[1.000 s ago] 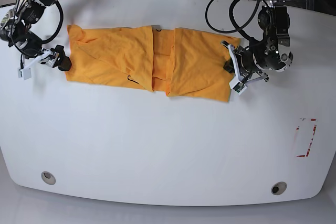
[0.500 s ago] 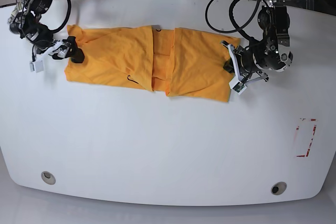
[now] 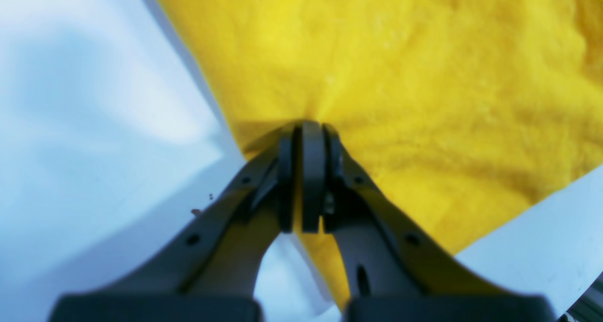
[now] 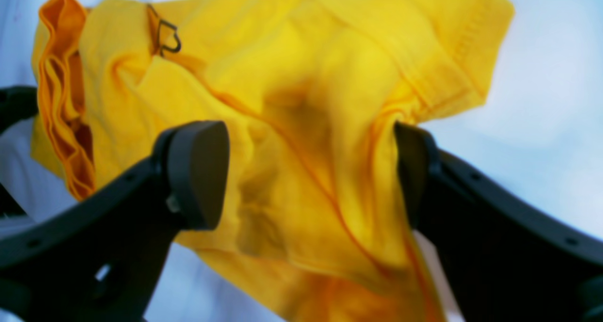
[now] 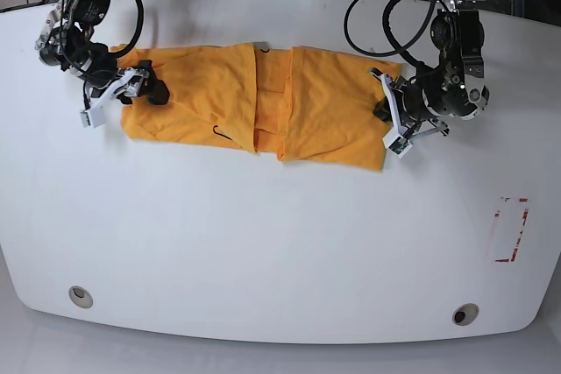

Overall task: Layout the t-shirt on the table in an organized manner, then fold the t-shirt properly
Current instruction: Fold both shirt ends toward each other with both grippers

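The t-shirt (image 5: 254, 107) lies as a long orange-yellow band across the far half of the white tabletop (image 5: 263, 243), its sides already folded inward so that the panels overlap near the middle. Each arm works one short end, which makes sense if the band is next to be folded end over end. The left claw (image 5: 386, 111) is pinched tight on the hem at its end; in its wrist view the pads meet with only a thin layer of cloth squeezed between them, anchoring that edge so that it can be lifted or kept taut. At the other end, the right claw (image 5: 145, 92) stands wide, one finger on each side of a rumpled ridge of fabric (image 4: 306, 171), with a stitched hem showing just beyond. It has hold of nothing yet, as far as I can see. I'd say it is placed there to gather that bunched edge, so that both ends can be carried together.
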You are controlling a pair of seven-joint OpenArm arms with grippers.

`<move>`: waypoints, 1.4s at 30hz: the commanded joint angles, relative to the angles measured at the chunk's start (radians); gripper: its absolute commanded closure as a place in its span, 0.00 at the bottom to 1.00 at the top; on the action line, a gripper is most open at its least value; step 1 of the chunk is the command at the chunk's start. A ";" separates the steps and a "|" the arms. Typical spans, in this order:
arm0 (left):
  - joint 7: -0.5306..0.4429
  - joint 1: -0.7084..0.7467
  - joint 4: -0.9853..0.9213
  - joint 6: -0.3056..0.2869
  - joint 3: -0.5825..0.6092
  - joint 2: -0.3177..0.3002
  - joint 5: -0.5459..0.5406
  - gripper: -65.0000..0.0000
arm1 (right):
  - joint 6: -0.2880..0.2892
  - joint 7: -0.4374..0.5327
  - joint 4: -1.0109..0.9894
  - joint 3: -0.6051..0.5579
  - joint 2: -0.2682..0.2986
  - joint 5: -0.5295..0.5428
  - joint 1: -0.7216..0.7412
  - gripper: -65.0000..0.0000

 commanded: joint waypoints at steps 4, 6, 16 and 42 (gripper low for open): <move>0.034 0.005 0.004 -0.001 0.003 -0.007 0.033 1.00 | -0.004 -0.013 0.062 -0.017 -0.025 -0.090 0.008 0.40; 0.034 0.005 0.001 -0.001 0.003 -0.007 0.033 1.00 | -0.004 -0.013 0.080 -0.017 -0.036 -0.126 0.008 0.55; 0.032 -0.011 -0.002 0.063 0.057 0.001 0.073 1.00 | -0.004 -0.013 0.203 -0.021 -0.039 -0.230 0.014 0.98; -0.103 -0.215 -0.294 0.229 0.250 0.201 0.113 1.00 | -0.004 -0.013 0.547 -0.279 -0.079 -0.290 0.025 0.97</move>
